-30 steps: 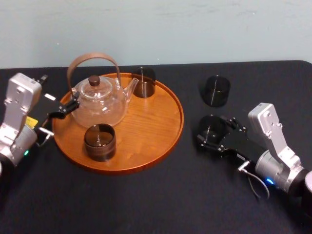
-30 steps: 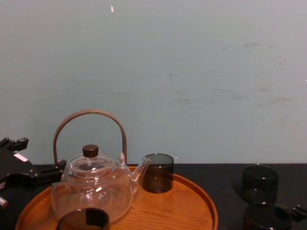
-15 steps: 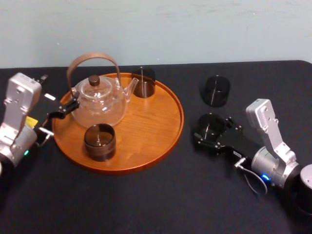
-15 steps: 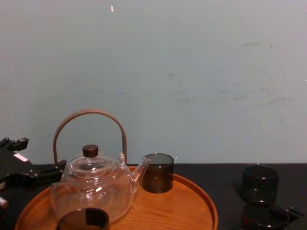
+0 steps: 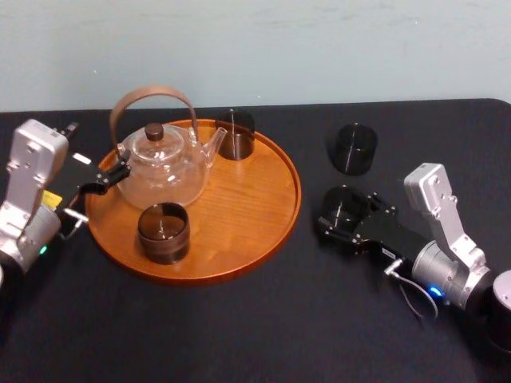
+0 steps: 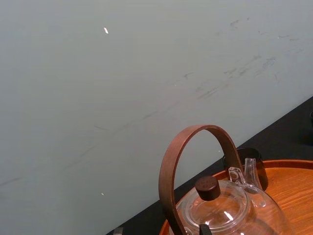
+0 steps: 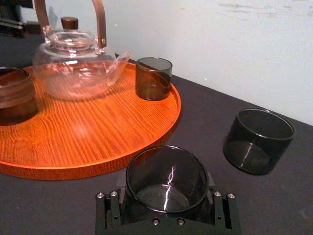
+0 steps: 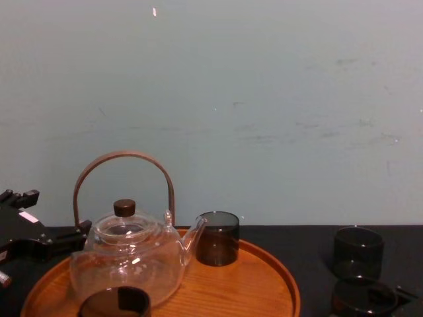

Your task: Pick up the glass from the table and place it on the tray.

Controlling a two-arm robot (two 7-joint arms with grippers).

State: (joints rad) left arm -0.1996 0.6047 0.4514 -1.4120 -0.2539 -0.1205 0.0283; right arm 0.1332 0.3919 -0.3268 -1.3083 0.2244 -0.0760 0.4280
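Slight shift: right hand [image 5: 349,217] w/ the short dark smoked-glass cup [image 5: 344,203] clamped in it has edged left, a touch nearer the round orange-brown wooden tray [image 5: 295,199]; cup sits about as high as before in chest view.

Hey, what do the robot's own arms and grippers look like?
The left arm and right arm have boxy silver-grey housings and black grippers. The left gripper carries a white sticker, a yellow label behind it. The right gripper shows small silver screws; a thin grey cable loops by a blue light at its wrist.
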